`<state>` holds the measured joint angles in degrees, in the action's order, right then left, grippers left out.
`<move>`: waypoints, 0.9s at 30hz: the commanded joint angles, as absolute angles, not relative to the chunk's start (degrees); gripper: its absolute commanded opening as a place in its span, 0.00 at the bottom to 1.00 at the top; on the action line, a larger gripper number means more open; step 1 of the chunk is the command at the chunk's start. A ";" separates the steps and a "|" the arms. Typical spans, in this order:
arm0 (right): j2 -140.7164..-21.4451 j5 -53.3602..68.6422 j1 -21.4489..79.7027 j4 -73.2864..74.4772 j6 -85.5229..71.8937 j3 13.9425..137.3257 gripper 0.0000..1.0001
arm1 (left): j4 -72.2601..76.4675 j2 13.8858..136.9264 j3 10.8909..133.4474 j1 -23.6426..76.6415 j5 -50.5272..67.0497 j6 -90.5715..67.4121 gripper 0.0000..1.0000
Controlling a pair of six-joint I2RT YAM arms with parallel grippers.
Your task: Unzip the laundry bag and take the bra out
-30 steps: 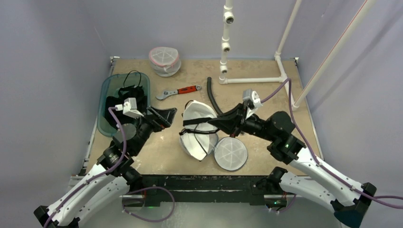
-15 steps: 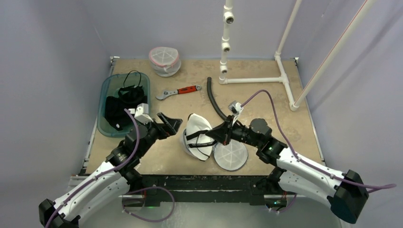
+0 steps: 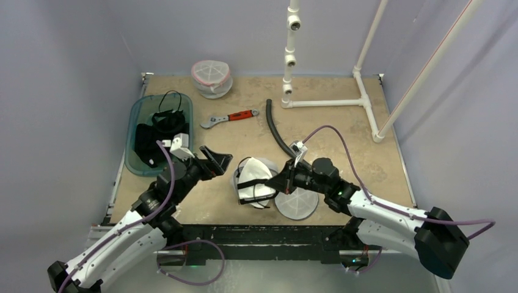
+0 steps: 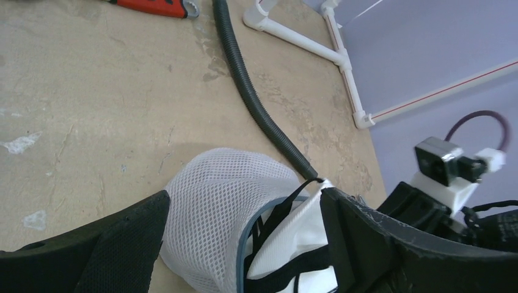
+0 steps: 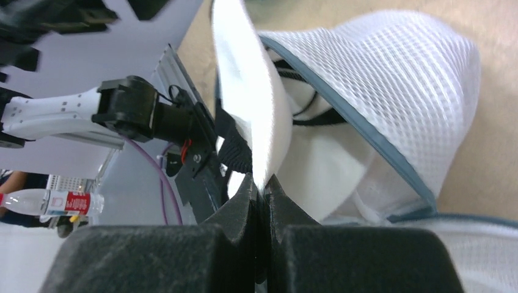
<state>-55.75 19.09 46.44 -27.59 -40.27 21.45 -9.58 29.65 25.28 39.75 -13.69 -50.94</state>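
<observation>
The white mesh laundry bag (image 3: pixel 242 172) lies unzipped at the table's middle front, its round flap (image 3: pixel 297 202) flat to the right. It also shows in the left wrist view (image 4: pixel 214 207) and the right wrist view (image 5: pixel 391 73). The white bra with black straps (image 3: pixel 256 184) sticks out of the bag's mouth. My right gripper (image 3: pixel 276 182) is shut on the edge of a bra cup (image 5: pixel 244 85). My left gripper (image 3: pixel 217 160) is open and empty, just left of the bag; in its wrist view the jaws stand on either side of the bag and bra (image 4: pixel 305 229).
A teal bin (image 3: pixel 135 119) with black garments stands at the left. A second mesh bag (image 3: pixel 211 77) sits at the back. A red-handled wrench (image 3: pixel 229 118), a black hose (image 3: pixel 275 131) and a white PVC pipe frame (image 3: pixel 324 102) lie behind the bag.
My right gripper has moved down and toward the front edge, still holding the bra cup; the bra shifted with it. My left gripper has moved slightly nearer the bag.
</observation>
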 commanded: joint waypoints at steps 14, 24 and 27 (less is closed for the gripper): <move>-54.12 16.52 46.22 -20.97 -45.57 22.98 0.71 | -8.59 32.80 32.80 39.54 -8.20 -44.12 0.89; -44.08 7.58 46.19 -4.82 -55.49 22.76 0.80 | -11.38 33.31 36.12 39.55 -7.14 -39.16 0.86; -39.92 9.94 46.21 -5.60 -62.24 19.33 0.82 | -11.39 32.73 35.88 39.52 -7.60 -39.32 0.86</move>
